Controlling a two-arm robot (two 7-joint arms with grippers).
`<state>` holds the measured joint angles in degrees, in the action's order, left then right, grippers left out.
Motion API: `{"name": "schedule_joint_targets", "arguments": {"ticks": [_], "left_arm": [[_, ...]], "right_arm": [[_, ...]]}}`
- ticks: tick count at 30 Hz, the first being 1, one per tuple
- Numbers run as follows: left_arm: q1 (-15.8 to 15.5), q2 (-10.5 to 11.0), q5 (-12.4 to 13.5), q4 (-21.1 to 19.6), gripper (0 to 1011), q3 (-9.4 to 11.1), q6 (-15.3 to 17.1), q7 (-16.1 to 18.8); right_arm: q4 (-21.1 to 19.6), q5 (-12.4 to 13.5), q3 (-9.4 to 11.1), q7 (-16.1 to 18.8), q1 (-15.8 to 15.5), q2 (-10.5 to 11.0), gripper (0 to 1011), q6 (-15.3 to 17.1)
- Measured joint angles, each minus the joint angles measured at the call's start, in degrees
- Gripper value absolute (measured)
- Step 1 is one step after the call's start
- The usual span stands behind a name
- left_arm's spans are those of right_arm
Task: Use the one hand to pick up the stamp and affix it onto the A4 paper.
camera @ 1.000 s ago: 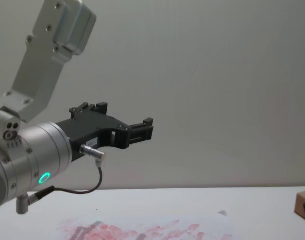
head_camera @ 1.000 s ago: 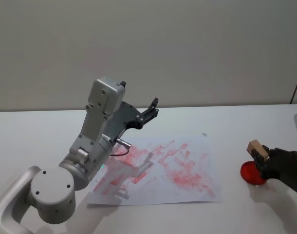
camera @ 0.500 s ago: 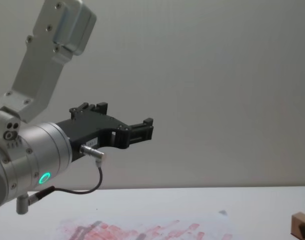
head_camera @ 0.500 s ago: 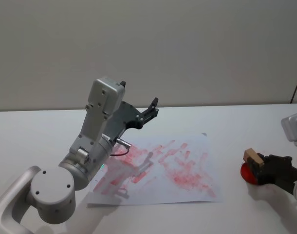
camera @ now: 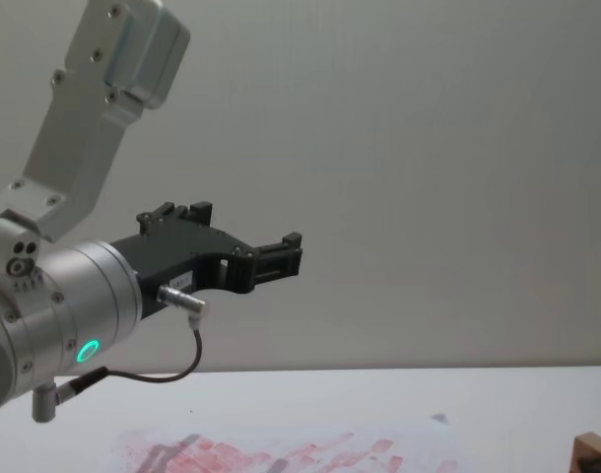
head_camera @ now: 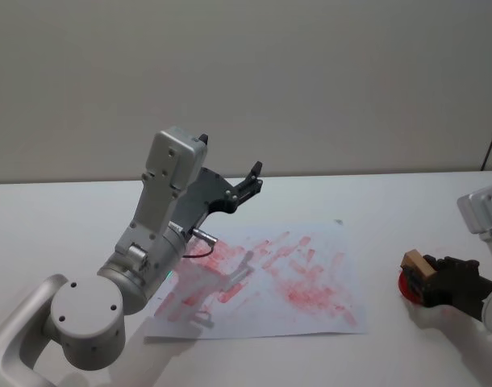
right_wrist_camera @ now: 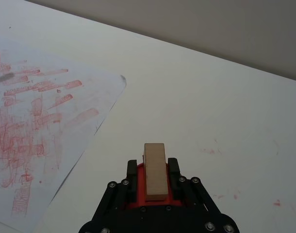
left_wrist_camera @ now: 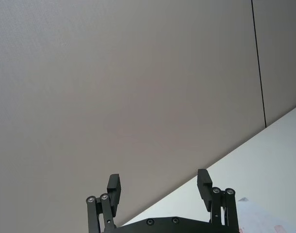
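Note:
The stamp, a light-tan wooden block, stands loose between my right gripper's opening fingers at the table's right side, on a round red ink pad. In the right wrist view the stamp stands between the black fingers, with the red pad showing under it. The A4 paper, covered in red marks, lies at the table's middle, to the left of the stamp. My left gripper is raised high above the paper's far left corner, open and holding nothing.
The left arm's big grey body hangs over the paper's left part and casts a shadow on it. Bare white table lies between the paper and the ink pad, with a few red specks to the right of the pad.
My right gripper has carried the stamp downward and a little left, onto the red ink pad. The left arm has not moved.

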<state>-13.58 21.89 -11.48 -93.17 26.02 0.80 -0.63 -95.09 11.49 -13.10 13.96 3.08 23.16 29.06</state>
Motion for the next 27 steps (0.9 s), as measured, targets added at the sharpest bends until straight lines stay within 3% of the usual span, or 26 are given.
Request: {"name": "schedule_joint_targets", "arguments": {"ticks": [14,23,27], "left_arm": [[0.00,0.00,0.00,0.00,1001,0.00,0.00,0.00],[0.00,0.00,0.00,0.00,1001,0.00,0.00,0.00],[0.00,0.00,0.00,0.00,1001,0.00,0.00,0.00]], "right_arm": [[0.63,-0.46,-0.14,0.45,0.53,-0.22,800,0.50],[0.78,-0.55,-0.18,0.55,0.66,-0.26,1001,0.63],[0.82,-0.58,-0.18,0.57,0.67,-0.28,1001,0.66]]}}
